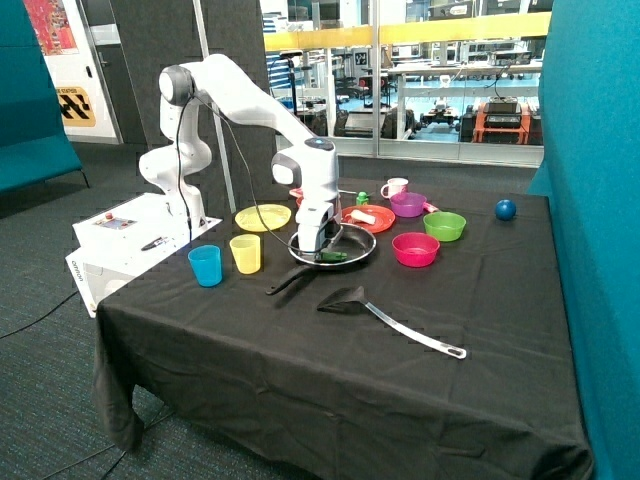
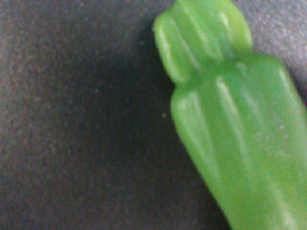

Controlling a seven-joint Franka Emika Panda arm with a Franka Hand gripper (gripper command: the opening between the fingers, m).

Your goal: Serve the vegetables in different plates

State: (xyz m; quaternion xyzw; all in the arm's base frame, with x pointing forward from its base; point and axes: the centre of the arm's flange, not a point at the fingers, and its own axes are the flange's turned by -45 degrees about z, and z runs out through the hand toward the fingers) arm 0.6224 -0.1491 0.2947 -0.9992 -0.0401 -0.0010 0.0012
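The green pod (image 1: 334, 257) lies in the black frying pan (image 1: 355, 246), near its front rim. In the wrist view the pod (image 2: 230, 120) fills much of the picture, resting on the pan's dark floor (image 2: 72, 120). My gripper (image 1: 312, 247) is lowered into the pan, right beside the pod. The white chunk (image 1: 363, 215) lies on the red-orange plate (image 1: 378, 222) just behind the pan. The yellow plate (image 1: 262, 217) stands bare next to the pan, on the robot base's side.
A blue cup (image 1: 206, 265) and a yellow cup (image 1: 245, 253) stand before the yellow plate. Pink (image 1: 415, 248), green (image 1: 444, 225) and purple (image 1: 408, 203) bowls, a white mug (image 1: 395, 187), a small green bottle (image 1: 362, 198) and a blue ball (image 1: 505, 209) lie beyond. A spatula (image 1: 390, 315) lies in front.
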